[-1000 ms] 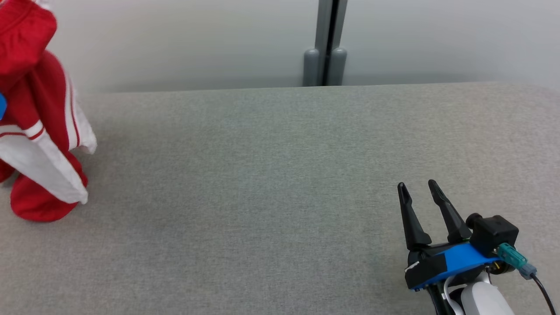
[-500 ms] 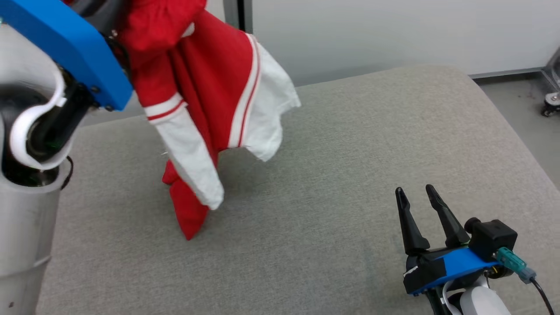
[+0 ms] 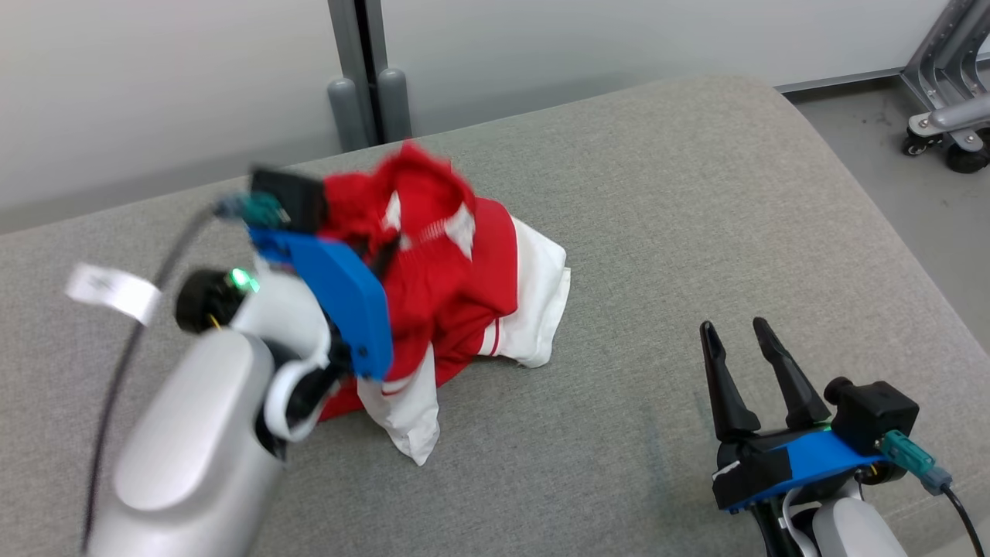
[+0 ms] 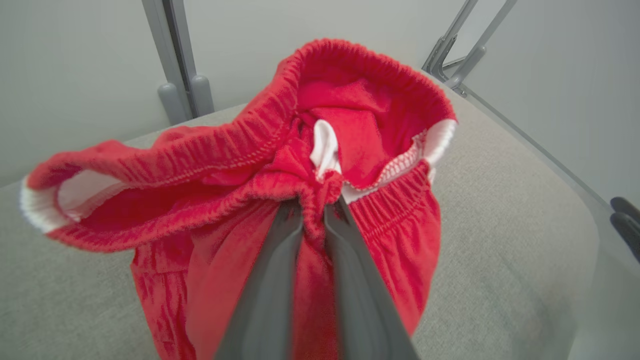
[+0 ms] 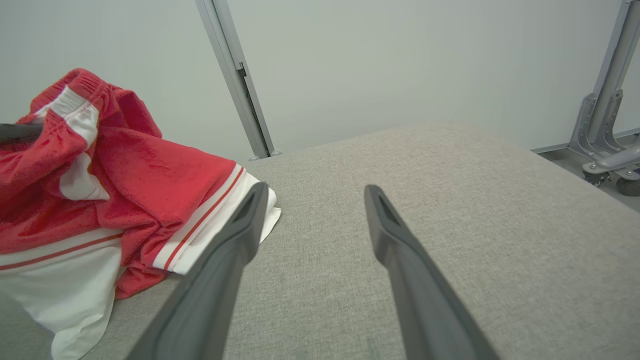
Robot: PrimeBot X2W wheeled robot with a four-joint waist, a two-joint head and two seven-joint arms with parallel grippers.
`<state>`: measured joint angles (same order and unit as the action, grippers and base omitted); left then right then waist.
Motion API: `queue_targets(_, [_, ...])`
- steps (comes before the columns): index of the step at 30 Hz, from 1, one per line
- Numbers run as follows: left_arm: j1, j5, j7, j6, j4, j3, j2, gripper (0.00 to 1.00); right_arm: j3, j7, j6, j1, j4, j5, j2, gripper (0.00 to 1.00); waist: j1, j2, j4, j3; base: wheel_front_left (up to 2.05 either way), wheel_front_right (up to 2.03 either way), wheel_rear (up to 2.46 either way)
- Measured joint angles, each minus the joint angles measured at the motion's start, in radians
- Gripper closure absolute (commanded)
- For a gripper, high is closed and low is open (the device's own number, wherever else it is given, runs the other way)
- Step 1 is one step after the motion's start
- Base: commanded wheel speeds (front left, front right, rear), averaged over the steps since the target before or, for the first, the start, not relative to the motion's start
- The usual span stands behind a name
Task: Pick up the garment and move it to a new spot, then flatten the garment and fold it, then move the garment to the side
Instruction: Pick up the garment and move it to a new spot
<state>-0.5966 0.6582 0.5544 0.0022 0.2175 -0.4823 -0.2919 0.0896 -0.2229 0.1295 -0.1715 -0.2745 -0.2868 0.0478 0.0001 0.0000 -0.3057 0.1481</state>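
The left gripper (image 4: 314, 212) is clamping the garment (image 3: 464, 294) by its waistband, fingers nearly closed. The right gripper (image 3: 735, 326) is resting wide open and empty, well right of it.

The garment (image 3: 456, 286) is soft cloth, red and white, matt and a little fuzzy, with a ribbed elastic waistband (image 4: 235, 135). Under the garment, the table (image 3: 696, 232) has a grey woven cover, matt and slightly rough. Right of the garment, the right gripper (image 3: 733, 326) has dark matt plastic fingers (image 5: 220, 280) and a smooth blue plastic plate (image 3: 824, 455).
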Motion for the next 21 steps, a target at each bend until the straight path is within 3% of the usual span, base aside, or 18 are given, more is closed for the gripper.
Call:
queue_targets(1, [0.019, -0.007, -0.019, -0.002, 0.032, -0.017, 0.011, 0.00, 0.000, -0.002, 0.000, -0.005, 0.000, -0.001, 0.000, 0.00, 0.0000, 0.0000, 0.001, 0.002, 0.00, 0.00, 0.00])
queue_targets(6, [0.072, -0.008, -0.118, -0.008, 0.136, -0.037, 0.067, 0.00, -0.017, -0.007, 0.000, -0.009, -0.003, 0.003, 0.000, 0.00, 0.0000, 0.0000, 0.024, 0.002, 0.00, 0.00, 0.00])
queue_targets(12, [0.149, -0.012, -0.319, 0.022, 0.139, 0.016, 0.097, 0.00, -0.031, 0.008, 0.000, -0.006, 0.004, 0.031, 0.000, 0.00, -0.0001, 0.0000, 0.074, -0.025, 0.00, 0.00, 0.00])
queue_targets(21, [0.351, -0.024, -0.624, 0.042, 0.057, 0.100, 0.061, 0.00, -0.078, 0.047, 0.000, 0.028, 0.043, 0.071, 0.000, 0.00, -0.0002, 0.0000, 0.161, -0.073, 0.00, 0.00, 0.00])
